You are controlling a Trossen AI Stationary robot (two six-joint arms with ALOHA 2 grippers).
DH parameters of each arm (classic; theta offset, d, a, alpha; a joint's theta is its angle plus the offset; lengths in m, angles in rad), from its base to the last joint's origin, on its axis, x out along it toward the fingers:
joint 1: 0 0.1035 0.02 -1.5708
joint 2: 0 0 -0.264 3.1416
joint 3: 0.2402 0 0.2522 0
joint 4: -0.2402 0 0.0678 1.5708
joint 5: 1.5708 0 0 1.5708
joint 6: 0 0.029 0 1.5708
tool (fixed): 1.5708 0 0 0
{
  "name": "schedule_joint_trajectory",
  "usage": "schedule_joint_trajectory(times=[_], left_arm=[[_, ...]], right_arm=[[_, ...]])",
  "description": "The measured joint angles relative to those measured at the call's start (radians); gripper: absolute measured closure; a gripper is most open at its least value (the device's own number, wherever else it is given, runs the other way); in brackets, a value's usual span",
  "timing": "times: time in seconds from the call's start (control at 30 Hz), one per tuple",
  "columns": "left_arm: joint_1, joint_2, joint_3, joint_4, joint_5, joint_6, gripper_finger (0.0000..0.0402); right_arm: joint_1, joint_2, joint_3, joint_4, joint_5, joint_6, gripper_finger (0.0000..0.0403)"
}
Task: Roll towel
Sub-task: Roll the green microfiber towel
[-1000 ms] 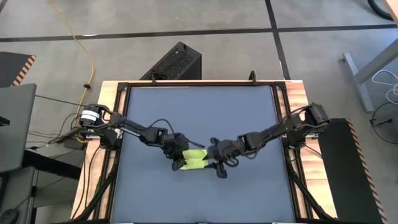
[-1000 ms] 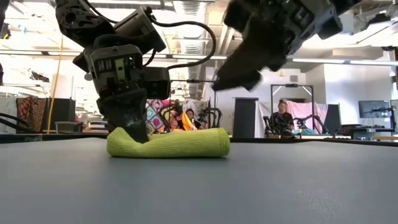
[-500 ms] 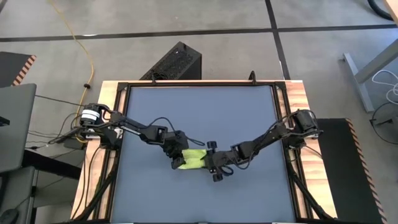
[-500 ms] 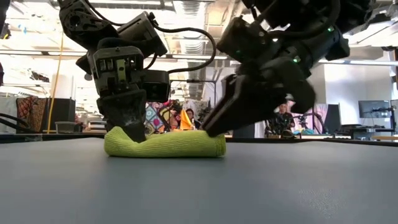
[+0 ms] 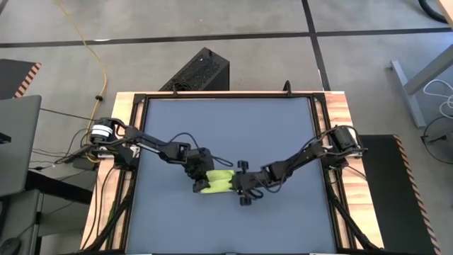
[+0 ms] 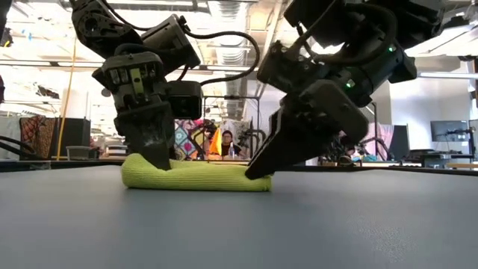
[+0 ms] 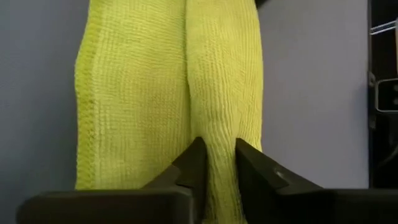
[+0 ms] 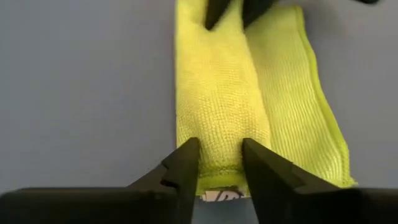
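Note:
The lime towel (image 5: 216,182) lies on the dark table (image 5: 226,127), left of its middle. It forms a long low bundle (image 6: 194,175): a rolled part along its near side (image 8: 217,93) and a flat strip on its far side (image 7: 130,93). My left gripper (image 5: 203,183) is at the bundle's left end and shut on the roll (image 7: 219,171). My right gripper (image 5: 236,185) slants down onto the right end, with the roll between its fingers (image 8: 221,165). My left gripper pinches the rolled part at its left end (image 7: 221,155) between its two fingers, and the cloth narrows there. The fingers (image 6: 158,153) slant down from the table's left, along the roll. The towel rests on the table. My right gripper has its two fingers on the rolled part's right end (image 8: 221,146), one on each side of the ridge, which sits between them. The fingers (image 6: 258,170) slant down from the table's right, along the roll. The towel lies on the table.
Bare table surface (image 5: 226,219) lies all round the towel. A black frame and wooden borders (image 5: 329,142) edge the table. A black box (image 5: 198,71) stands beyond the far edge. In the low view, people (image 6: 340,142) sit in the room behind.
My right gripper has come down and a little toward the table's left, from above the towel onto its right end. The towel's right end has been pressed lower, and the bundle has shifted slightly toward the left.

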Motion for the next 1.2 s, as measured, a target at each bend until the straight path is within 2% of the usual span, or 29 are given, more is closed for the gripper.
schedule_joint_trajectory(times=[0.2,0.4,0.53,0.7,0.9,1.2], left_arm=[[0.015,-0.065,-0.001,-0.031,-0.002,0.058,0.0293],[0.031,-0.158,-0.002,-0.133,-0.114,0.119,0.0277],[0.027,-0.241,-0.002,-0.134,-0.157,0.162,0.0276],[-0.020,-0.311,-0.002,-0.120,-0.293,0.210,0.0276],[-0.123,-0.283,-0.002,-0.084,-0.347,0.321,0.0276],[-0.243,-0.253,-0.002,-0.120,-0.471,0.514,0.0276]], right_arm=[[-0.007,0.000,0.000,-0.005,-0.019,0.085,0.0327],[-0.013,0.000,0.000,-0.006,-0.054,0.170,0.0375],[-0.036,-0.002,0.000,-0.008,-0.137,0.263,0.0376],[-0.070,-0.002,0.000,-0.020,-0.190,0.358,0.0371],[-0.105,-0.001,-0.001,-0.019,-0.253,0.415,0.0371],[-0.122,0.000,-0.001,-0.019,-0.267,0.439,0.0370]])
